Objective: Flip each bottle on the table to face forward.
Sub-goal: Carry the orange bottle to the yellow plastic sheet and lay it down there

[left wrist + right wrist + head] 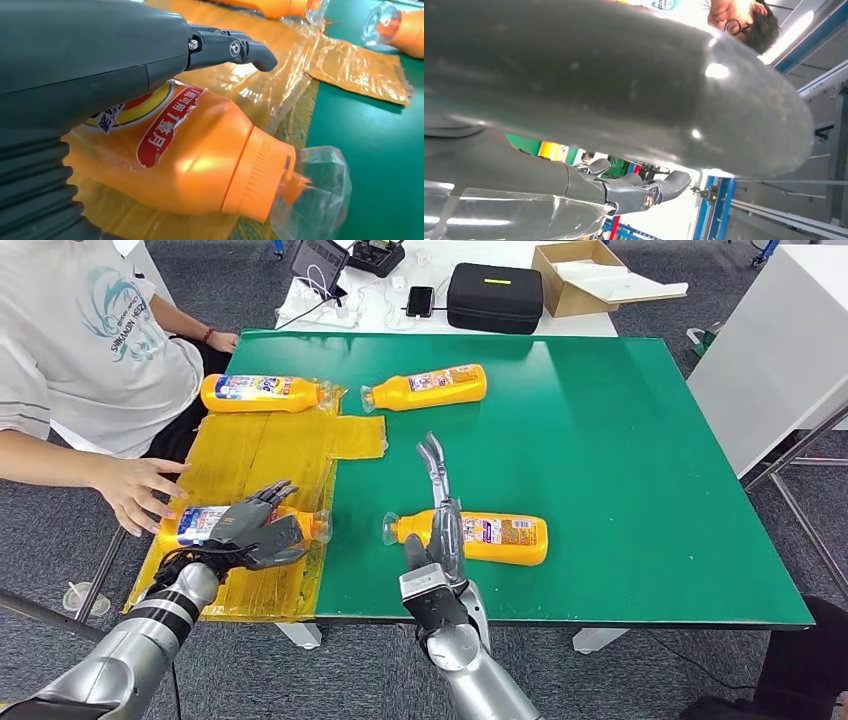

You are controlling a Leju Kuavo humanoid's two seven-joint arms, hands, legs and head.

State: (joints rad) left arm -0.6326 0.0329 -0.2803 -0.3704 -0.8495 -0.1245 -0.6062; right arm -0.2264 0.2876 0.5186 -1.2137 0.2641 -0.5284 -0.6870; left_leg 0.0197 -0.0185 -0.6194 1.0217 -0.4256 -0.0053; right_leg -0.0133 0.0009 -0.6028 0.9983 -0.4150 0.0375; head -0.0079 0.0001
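Note:
Four orange bottles lie on their sides. One bottle (260, 393) rests at the far end of the yellow sheet (250, 455), and another (425, 387) lies on the green table (620, 460). My left hand (255, 530) lies over the near-left bottle (200, 525), fingers spread. The left wrist view shows this bottle (200, 160) on the sheet, its red label up, with my left hand (100, 55) on it and one finger (240, 50) clear above it. My right hand (440, 510) stands edge-on, fingers straight, high above the near bottle (490, 538), holding nothing.
A person sits at the left, one hand (135, 490) by the sheet's edge near my left hand. Behind the green table stand a black case (495, 297), a cardboard box (580, 275) and a phone (420, 300). A white table (780, 350) stands at the right.

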